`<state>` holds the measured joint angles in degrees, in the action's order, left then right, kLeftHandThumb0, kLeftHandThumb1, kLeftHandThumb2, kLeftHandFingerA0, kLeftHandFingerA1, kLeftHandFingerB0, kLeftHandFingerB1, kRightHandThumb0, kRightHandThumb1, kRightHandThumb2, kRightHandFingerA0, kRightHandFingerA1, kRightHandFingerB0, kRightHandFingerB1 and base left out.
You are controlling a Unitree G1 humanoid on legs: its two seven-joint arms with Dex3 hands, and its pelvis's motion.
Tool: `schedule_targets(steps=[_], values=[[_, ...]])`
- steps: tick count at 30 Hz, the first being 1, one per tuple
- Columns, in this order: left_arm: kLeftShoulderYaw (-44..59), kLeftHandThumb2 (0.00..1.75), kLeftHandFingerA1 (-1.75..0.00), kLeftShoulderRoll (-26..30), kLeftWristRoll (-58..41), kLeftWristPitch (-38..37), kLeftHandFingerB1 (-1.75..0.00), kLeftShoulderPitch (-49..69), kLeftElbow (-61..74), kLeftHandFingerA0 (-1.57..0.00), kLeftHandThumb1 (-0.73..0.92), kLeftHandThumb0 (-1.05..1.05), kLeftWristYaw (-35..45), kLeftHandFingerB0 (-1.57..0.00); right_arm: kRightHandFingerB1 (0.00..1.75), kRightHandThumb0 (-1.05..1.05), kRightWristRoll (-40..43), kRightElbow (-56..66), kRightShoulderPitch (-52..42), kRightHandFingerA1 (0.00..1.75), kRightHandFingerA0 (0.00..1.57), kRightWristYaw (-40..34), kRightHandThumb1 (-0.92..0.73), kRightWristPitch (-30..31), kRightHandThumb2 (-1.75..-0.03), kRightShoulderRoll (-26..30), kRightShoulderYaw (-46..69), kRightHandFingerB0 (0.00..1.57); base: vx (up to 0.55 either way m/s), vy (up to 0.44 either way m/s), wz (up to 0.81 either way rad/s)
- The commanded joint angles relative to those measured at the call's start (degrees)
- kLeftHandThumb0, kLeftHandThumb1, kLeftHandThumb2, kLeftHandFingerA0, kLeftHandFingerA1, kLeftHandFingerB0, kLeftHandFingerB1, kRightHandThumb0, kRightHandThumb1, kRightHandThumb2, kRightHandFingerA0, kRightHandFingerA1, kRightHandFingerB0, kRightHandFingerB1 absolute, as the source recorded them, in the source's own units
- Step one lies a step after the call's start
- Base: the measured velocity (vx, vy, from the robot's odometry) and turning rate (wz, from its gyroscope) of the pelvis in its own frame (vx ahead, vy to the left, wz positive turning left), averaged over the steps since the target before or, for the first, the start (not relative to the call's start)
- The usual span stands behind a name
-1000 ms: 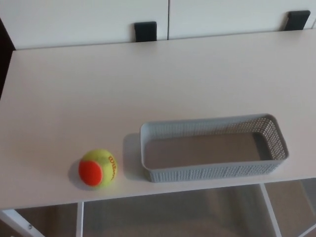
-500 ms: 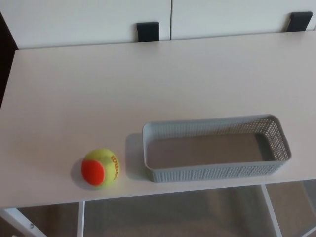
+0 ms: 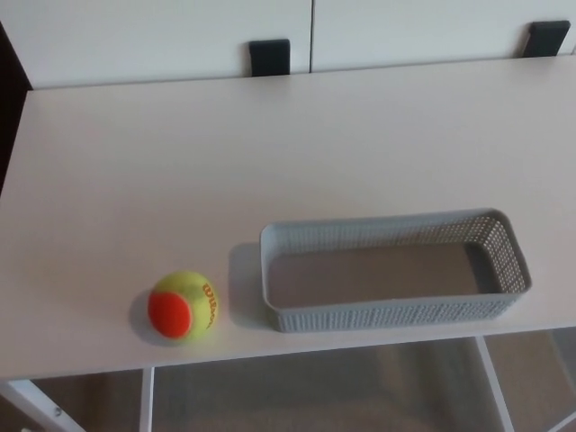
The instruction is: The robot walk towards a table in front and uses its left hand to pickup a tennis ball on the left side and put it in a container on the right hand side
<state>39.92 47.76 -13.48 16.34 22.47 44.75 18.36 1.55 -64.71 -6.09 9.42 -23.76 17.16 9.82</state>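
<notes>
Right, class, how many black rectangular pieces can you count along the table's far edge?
2. One black piece sits behind the table near its middle; the other is at the far right corner. More may lie outside the picture.

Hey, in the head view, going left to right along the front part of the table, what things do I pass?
tennis ball → grey mesh container, both resting on the white table. A small gap separates the two. Neither robot hand is in the picture.
</notes>
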Motion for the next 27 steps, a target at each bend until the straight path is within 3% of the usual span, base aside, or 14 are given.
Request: schedule_targets(steps=[1, 2, 3, 5, 8, 10, 13, 15, 20, 21, 27], values=[[-12.31, 0.75, -0.57, 6.9, 2.5, 6.34, -0.52, -7.01, 0.61, -0.2, 0.17, -0.01, 4.07, -0.12, 0.45, -0.27, -0.63, 0.09, -0.75, 0.5, 0.79, -0.55, -0.45, 0.39, -0.53, 0.9, -0.3, 0.62, 0.0, 0.0, 0.0], [-13.31, 0.75, -0.57, 7.23, 2.62, 6.76, -0.52, -7.68, 0.51, -0.2, 0.17, -0.01, 4.11, -0.12, 0.45, -0.27, -0.7, 0.12, -0.8, 0.5, 0.79, -0.62, -0.45, 0.37, -0.53, 0.93, -0.34, 0.62, 0.0, 0.0, 0.0], [-17.88, 0.48, -0.49, 8.04, 4.0, 6.95, -0.33, -10.78, -0.53, -0.36, 0.28, -0.06, 4.33, -0.33, 0.53, -0.36, -0.64, 0.29, -0.9, 0.58, 0.75, -0.64, -0.38, 0.31, -0.66, 0.99, -0.3, 0.58, 0.0, 0.0, 0.0], [-26.92, 0.48, -0.5, 8.96, 6.61, 6.99, -0.34, -16.96, -2.82, -0.38, 0.27, -0.04, 4.74, -0.34, 0.54, -0.34, -0.41, 0.79, -1.26, 0.59, 0.77, -0.46, -0.38, 0.18, -0.65, 1.08, -0.19, 0.6, 0.0, 0.0, 0.0], [-30.81, 0.48, -0.47, 8.46, 8.0, 6.89, -0.34, -19.97, -4.37, -0.45, 0.27, 0.0, 4.72, -0.38, 0.53, -0.33, -0.26, 1.19, -1.39, 0.58, 0.75, -0.41, -0.39, 0.56, -0.65, 1.05, -0.16, 0.59, 0.0, 0.0, 0.0], [-42.2, 0.48, -0.49, 6.19, 15.28, 5.94, -0.31, -27.85, -9.26, -0.38, 0.26, -0.07, 5.14, -0.32, 0.53, -0.35, -0.07, -0.51, -0.19, 0.58, 0.74, -0.09, -0.38, 0.38, -0.65, 1.17, 0.07, 0.59, 0.0, 0.0, 0.0], [-44.07, 0.48, -0.49, 6.16, 16.17, 6.13, -0.31, -29.09, -10.04, -0.38, 0.26, -0.07, 4.81, -0.32, 0.53, -0.35, -0.13, -0.76, -0.07, 0.58, 0.74, -0.06, -0.38, 0.3, -0.65, 1.19, 0.01, 0.59, 0.0, 0.0, 0.0], [-50.91, 0.5, -0.48, 4.45, 19.63, 8.99, -0.31, -34.04, -12.17, -0.31, 0.28, -0.08, 5.51, -0.29, 0.53, -0.34, -0.45, 0.26, 0.04, 0.57, 0.73, -0.31, -0.38, 0.68, -0.64, 1.13, -0.35, 0.57, 0.0, 0.0, 0.0], [-54.4, 0.5, -0.49, 3.75, 20.85, 10.17, -0.31, -36.42, -13.47, -0.3, 0.28, -0.07, 5.39, -0.28, 0.53, -0.32, -0.48, -0.04, 0.27, 0.58, 0.76, -0.43, -0.38, 0.33, -0.63, 1.06, -0.39, 0.59, 0.0, 0.0, 0.0], [-56.14, 0.72, -0.58, 3.1, 21.62, 11.17, -0.53, -37.58, -13.91, -0.2, 0.09, -0.05, 5.71, -0.14, 0.45, -0.25, -0.71, 0.31, 0.22, 0.5, 0.81, -0.53, -0.45, 0.36, -0.53, 1.16, -0.58, 0.62, 0.0, 0.0, 0.0], [-60.45, 0.71, -0.58, 1.38, 24.17, 13.72, -0.53, -40.93, -15.24, -0.19, 0.08, -0.05, 6.52, -0.14, 0.45, -0.25, -1.37, 1.63, -0.05, 0.5, 0.81, -0.99, -0.45, 0.52, -0.53, 1.35, -1.17, 0.62, 0.0, 0.0, 0.0]])
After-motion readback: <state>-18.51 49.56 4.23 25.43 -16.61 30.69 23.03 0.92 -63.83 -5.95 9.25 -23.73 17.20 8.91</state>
